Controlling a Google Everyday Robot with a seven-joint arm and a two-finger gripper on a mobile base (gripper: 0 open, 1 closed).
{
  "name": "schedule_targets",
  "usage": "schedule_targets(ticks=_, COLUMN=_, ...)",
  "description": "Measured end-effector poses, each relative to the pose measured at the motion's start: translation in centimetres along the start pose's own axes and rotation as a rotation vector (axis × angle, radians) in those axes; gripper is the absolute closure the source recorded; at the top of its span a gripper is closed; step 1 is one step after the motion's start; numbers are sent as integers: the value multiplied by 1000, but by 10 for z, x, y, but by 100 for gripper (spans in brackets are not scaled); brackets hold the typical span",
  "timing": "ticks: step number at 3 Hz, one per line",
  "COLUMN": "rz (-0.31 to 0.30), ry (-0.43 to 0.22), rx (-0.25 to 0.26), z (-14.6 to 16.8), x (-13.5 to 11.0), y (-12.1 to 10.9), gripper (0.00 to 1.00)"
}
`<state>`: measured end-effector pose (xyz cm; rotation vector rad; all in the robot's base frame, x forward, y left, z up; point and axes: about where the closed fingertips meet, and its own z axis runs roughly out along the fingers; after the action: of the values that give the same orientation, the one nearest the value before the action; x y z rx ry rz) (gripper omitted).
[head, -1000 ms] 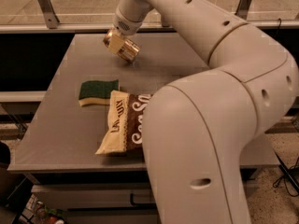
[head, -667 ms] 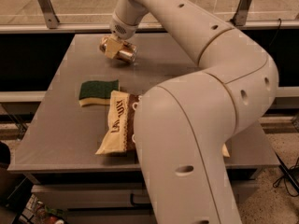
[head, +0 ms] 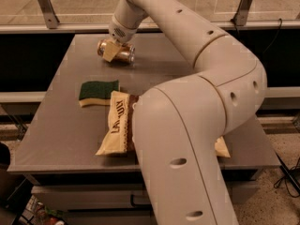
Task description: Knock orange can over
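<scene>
Shift since a second ago: my gripper (head: 111, 50) has slid a little to the left over the far part of the table (head: 61, 125), and the thick near link of my arm (head: 187, 144) has swung left too, hiding more of the chip bag (head: 116, 125).
Gripper place: low over the far left part of the tabletop, right at the orange can (head: 124, 54), with a pale part of it across the can's front.
Gripper state: it is shut, but I cannot tell whether it has hold of the can or only touches it.
Orange can: on its side at the far part of the table, long axis running roughly left to right, coppery body showing on both sides of my gripper.
Arm: it comes from the top of the view down to the gripper, bends at the right, and fills the lower middle.
Sponge (head: 98, 92): green top, yellow underside, flat on the table, nearer than the can and well apart from it.
Chip bag: cream and brown, lying flat just beside the sponge's right end; its right part is behind my arm, and a pale corner shows again past the arm at the right.
</scene>
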<state>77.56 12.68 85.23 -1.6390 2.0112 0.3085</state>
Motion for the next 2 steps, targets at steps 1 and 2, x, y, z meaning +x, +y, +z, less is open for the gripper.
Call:
schedule_targets(ticks=1, rz=-5, ry=-47, rx=-33, z=7, x=-6, y=3, gripper=100)
schedule_targets(ticks=2, rz=-5, ry=-47, rx=-33, z=5, x=-7, y=3, gripper=100)
